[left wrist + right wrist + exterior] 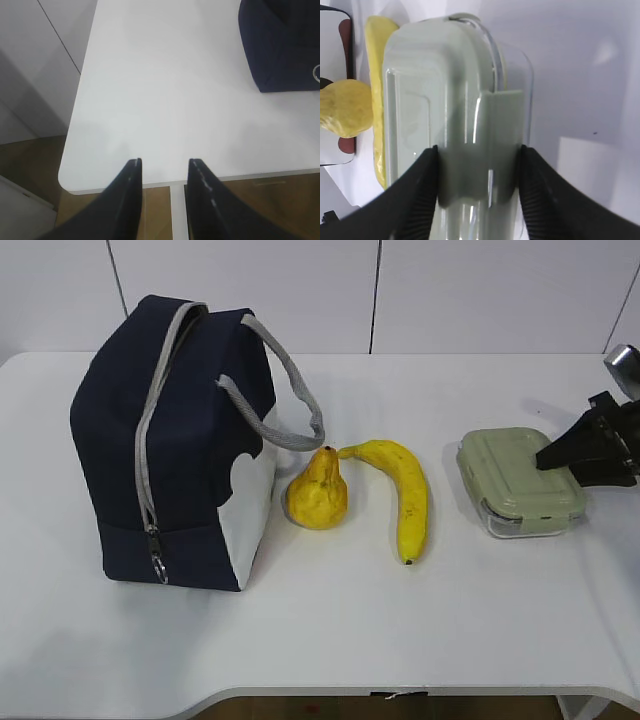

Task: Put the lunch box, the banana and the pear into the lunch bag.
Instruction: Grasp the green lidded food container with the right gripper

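Note:
The sage-lidded lunch box [515,475] lies flat at the right of the table. My right gripper [560,453] reaches in from the right edge; in the right wrist view its gripper [479,150] is closing on the lunch box [435,90], one finger against each side of the end clip. The banana [410,490] and the pear [318,490] lie side by side mid-table; the pear [345,112] and banana [377,100] show beyond the box. The navy lunch bag [170,440] stands upright at the left, its zipper [150,440] closed. My left gripper [165,162] is open and empty over the table's corner, the lunch bag [280,45] ahead to its right.
The white table [450,620] has a rounded front edge, with brown floor [30,165] below its corner. A white panelled wall [400,290] stands behind. The bag's grey handles [290,390] stick out toward the pear.

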